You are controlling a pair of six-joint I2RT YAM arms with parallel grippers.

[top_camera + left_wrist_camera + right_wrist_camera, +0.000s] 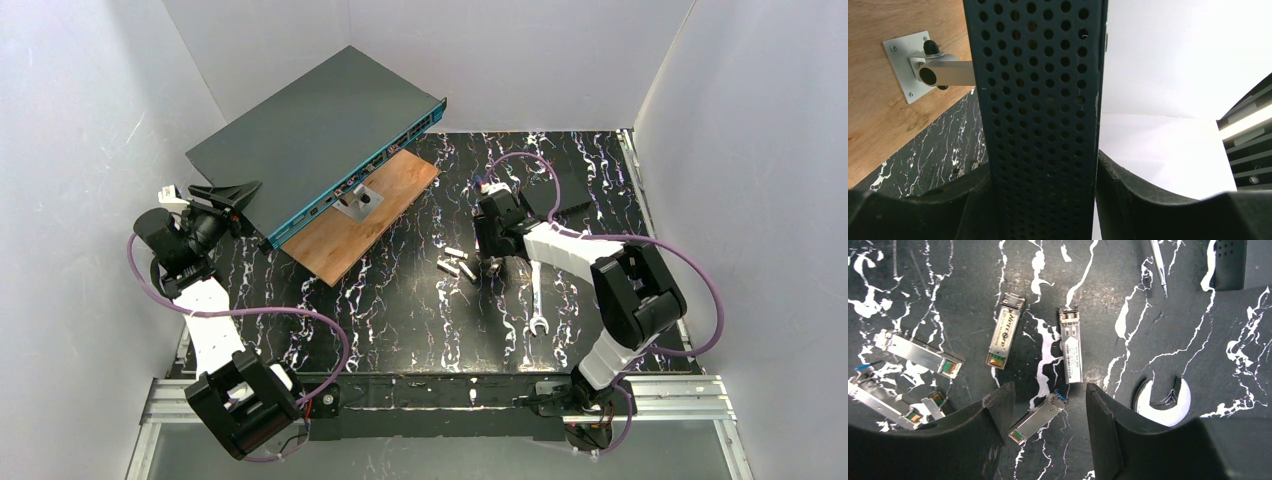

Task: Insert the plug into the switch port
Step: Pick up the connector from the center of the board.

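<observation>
switch [310, 135] far left, held up above table [400, 310], ported long edge along far edge of board [340, 240]; bracket [360, 200] on board just before the ports; left gripper [228, 192] clamps switch's left end; plugs [458, 266] loose mid-table, right of board; right gripper [492, 262] above them, fingers apart, one plug [1037, 418] lying between, untouched; wrench [537, 300] just right; small box [570, 185] behind
</observation>
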